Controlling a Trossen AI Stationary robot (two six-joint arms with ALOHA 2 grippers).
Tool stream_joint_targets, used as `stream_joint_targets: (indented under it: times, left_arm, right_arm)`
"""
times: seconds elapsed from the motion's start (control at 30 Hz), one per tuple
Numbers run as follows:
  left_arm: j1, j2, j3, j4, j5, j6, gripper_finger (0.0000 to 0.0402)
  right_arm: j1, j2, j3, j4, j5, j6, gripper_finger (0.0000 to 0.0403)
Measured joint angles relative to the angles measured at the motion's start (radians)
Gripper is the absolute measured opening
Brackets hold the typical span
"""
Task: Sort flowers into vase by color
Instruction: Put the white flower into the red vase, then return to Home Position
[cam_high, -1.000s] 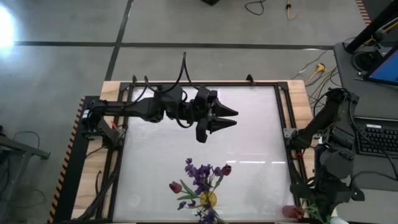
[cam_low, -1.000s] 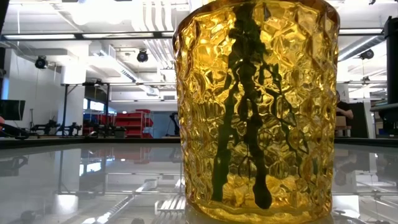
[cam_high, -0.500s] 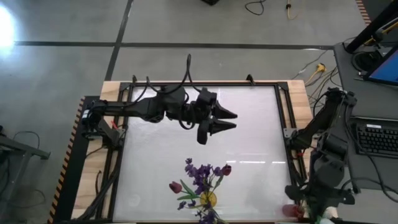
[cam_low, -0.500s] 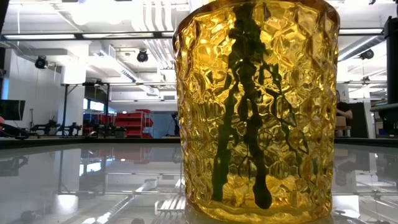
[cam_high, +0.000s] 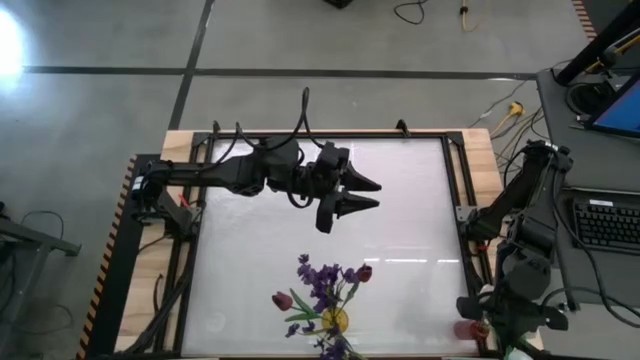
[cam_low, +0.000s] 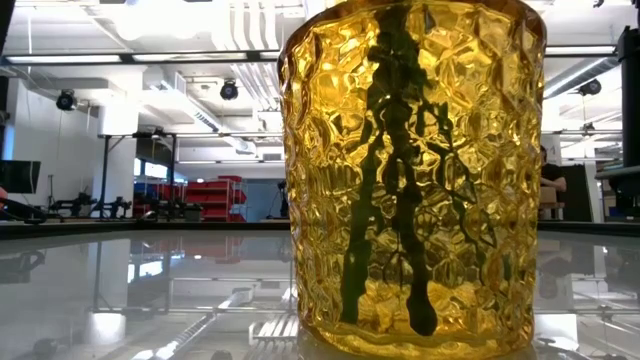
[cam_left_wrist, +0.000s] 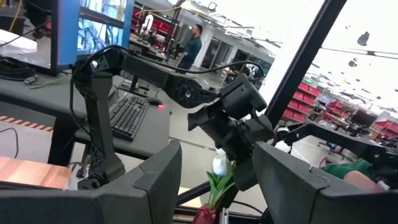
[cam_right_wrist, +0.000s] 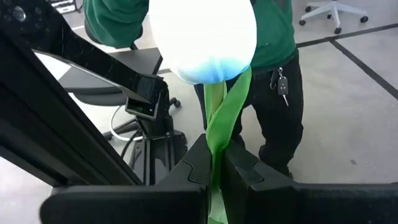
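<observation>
Amber vase (cam_low: 412, 180) on glossy table (cam_low: 150, 300); workshop shelving (cam_low: 205, 195) bkgd.

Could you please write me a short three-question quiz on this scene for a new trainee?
1. True or false: the right gripper is shut on a white tulip.
2. What colour is the vase? A) amber B) clear C) blue
3. Fill in: the left gripper hangs above the table with its fingers ____.

Key: 1 true; 2 A; 3 open. The vase already holds purple sprigs and red tulips.
</observation>
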Motion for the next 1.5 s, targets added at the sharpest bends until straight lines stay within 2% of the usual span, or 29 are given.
stream_joint_targets:
  times: [0.17, 0.43, 0.87, 1.17, 1.43, 1.5]
  left_arm:
    - [0.000, 0.000, 0.000, -0.001, 0.000, 0.000, 0.0186]
    - [0.001, 0.000, 0.000, 0.001, -0.003, -0.002, 0.0186]
    - [0.001, 0.000, 0.000, 0.002, -0.004, -0.026, 0.0186]
    - [0.001, 0.000, 0.000, 0.002, -0.005, -0.026, 0.0186]
    - [0.016, -0.005, 0.000, -0.002, -0.005, -0.026, 0.0186]
    - [0.023, -0.015, 0.000, -0.002, -0.005, -0.020, 0.0186]
  right_arm:
    - [0.000, 0.000, 0.000, 0.009, 0.001, 0.059, 0.0013]
    - [0.000, 0.000, 0.000, -0.001, 0.000, 0.063, 0.0020]
    - [0.000, 0.000, 0.026, -0.008, 0.019, 0.337, 0.0145]
    - [0.000, 0.002, 0.125, -0.160, 0.144, 0.457, 0.0167]
    - [0.000, 0.002, 0.297, -0.226, 0.258, 0.458, 0.0167]
    - [-0.001, 0.001, 0.342, -0.239, 0.286, 0.414, 0.0167]
